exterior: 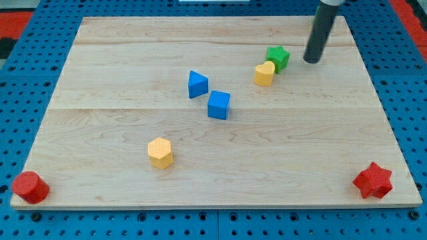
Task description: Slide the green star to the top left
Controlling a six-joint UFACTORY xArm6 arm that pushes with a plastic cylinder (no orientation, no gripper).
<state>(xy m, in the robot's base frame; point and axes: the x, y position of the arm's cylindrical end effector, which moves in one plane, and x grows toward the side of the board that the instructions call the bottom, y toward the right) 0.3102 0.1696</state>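
Since the arm ends in a plain rod with no fingers, nothing can be held or clamped; my tip [311, 61] is set on the wooden board [120, 133] just to the view's right of the small green star-shaped block [277, 57], apart from it. The star lies toward the view's top right, with the yellow heart-shaped block [264, 73] touching its lower left side. It is judged light, rigid and easily slid, but prone to spinning if struck off-centre. Contact is best made on its right face, through its middle.
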